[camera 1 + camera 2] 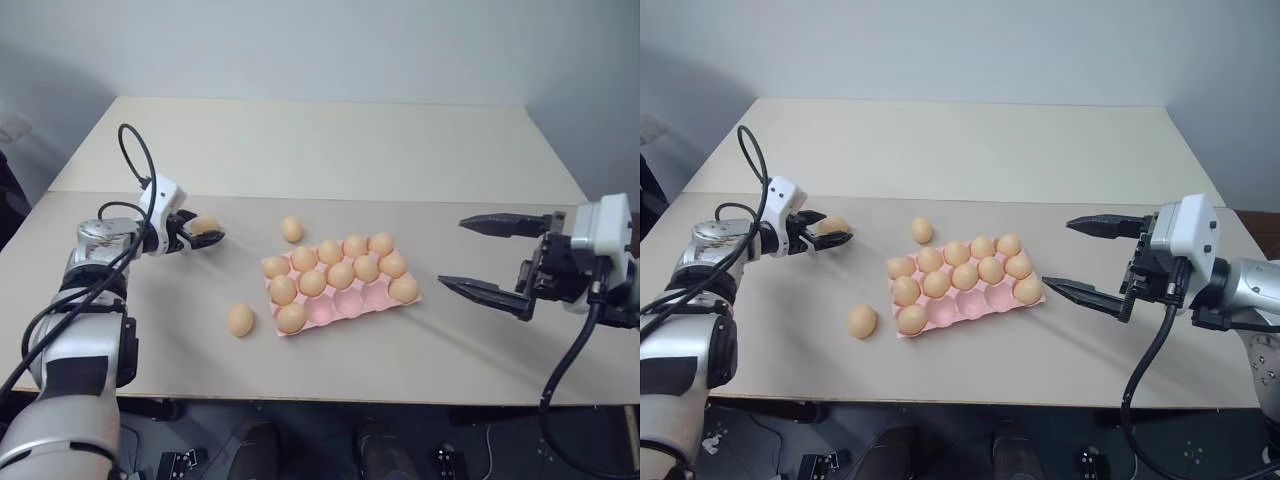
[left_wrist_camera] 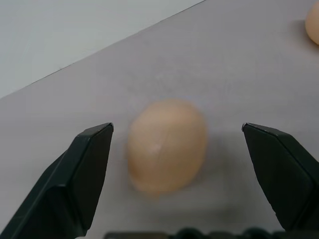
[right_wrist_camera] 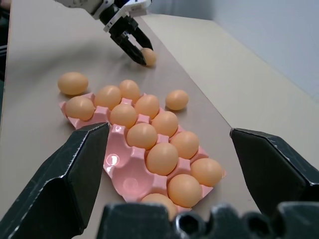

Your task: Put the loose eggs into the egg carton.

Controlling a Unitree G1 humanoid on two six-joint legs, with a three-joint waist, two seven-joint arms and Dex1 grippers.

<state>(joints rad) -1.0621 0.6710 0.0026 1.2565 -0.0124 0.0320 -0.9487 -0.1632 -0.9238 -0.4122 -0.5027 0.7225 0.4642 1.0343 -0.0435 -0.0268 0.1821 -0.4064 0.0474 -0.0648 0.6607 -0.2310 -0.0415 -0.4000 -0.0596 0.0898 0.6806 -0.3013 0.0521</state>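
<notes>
Egg carton (image 1: 352, 304) sits mid-table, pale pink, lidless, slightly skewed. I count twelve eggs seated in it; the near row holds one at each end with three bare cups between. Three loose eggs show on the table (image 1: 330, 140): one (image 1: 292, 229) just beyond the carton's far edge, one (image 1: 240, 320) just off its near left corner, and one (image 2: 167, 144) well apart to the left. That last egg lies between the fingers of my left gripper (image 1: 203, 236), which stands spread wide on either side of it; the wrist view shows clear gaps both sides, so no contact yet. My right gripper (image 1: 484, 256) hangs off the carton's right side, fingers fully apart, holding nothing. Judgement: task is mostly done, with the three loose eggs left and room enough for them. No brands, labels or readable writing on carton, eggs or table.
</notes>
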